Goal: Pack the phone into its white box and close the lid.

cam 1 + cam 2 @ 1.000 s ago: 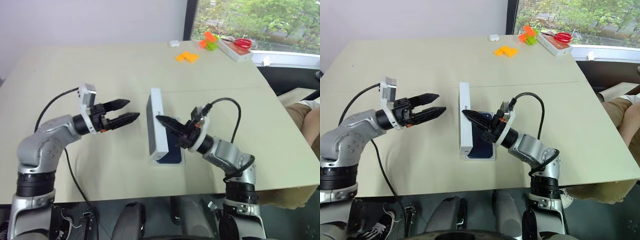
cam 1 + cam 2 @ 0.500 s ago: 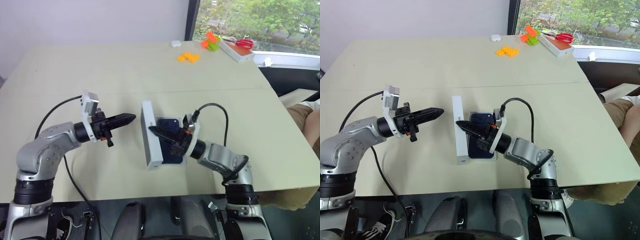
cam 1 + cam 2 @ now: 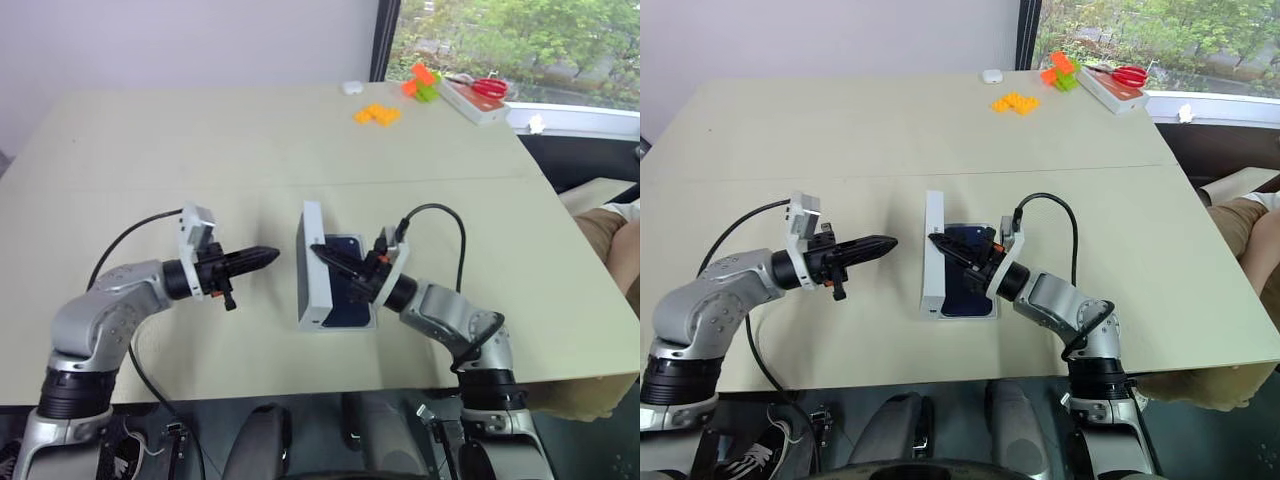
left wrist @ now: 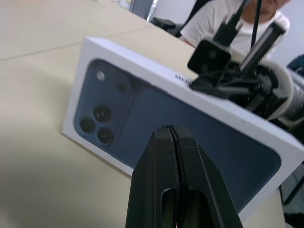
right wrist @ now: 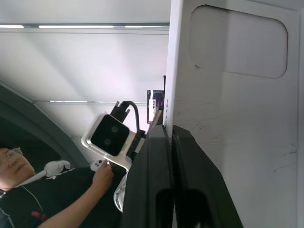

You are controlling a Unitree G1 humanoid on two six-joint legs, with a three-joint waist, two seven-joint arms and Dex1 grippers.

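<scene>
The lid (image 3: 311, 265) stands on its long edge in the middle of the table, its printed phone picture (image 4: 180, 118) facing my left gripper. Right behind it the dark blue phone (image 3: 352, 290) lies flat in the white box (image 3: 960, 316). My right gripper (image 3: 322, 250) reaches over the phone and is shut on the lid's upper rim, with the lid's white inside (image 5: 237, 95) beside its fingers. My left gripper (image 3: 266, 256) is shut and holds nothing. It points at the lid's printed face from a short way off.
Orange blocks (image 3: 375, 114), an orange and green toy (image 3: 420, 80), red scissors (image 3: 486, 87) on a white box and a small white object (image 3: 349, 87) lie at the far edge. A person (image 3: 612, 235) sits at the right of the table.
My left gripper has shut and sunk, its tips now closer to the lid. The lid leaned away from the phone half a second ago and now stands nearly upright again, with my right gripper still at its rim.
</scene>
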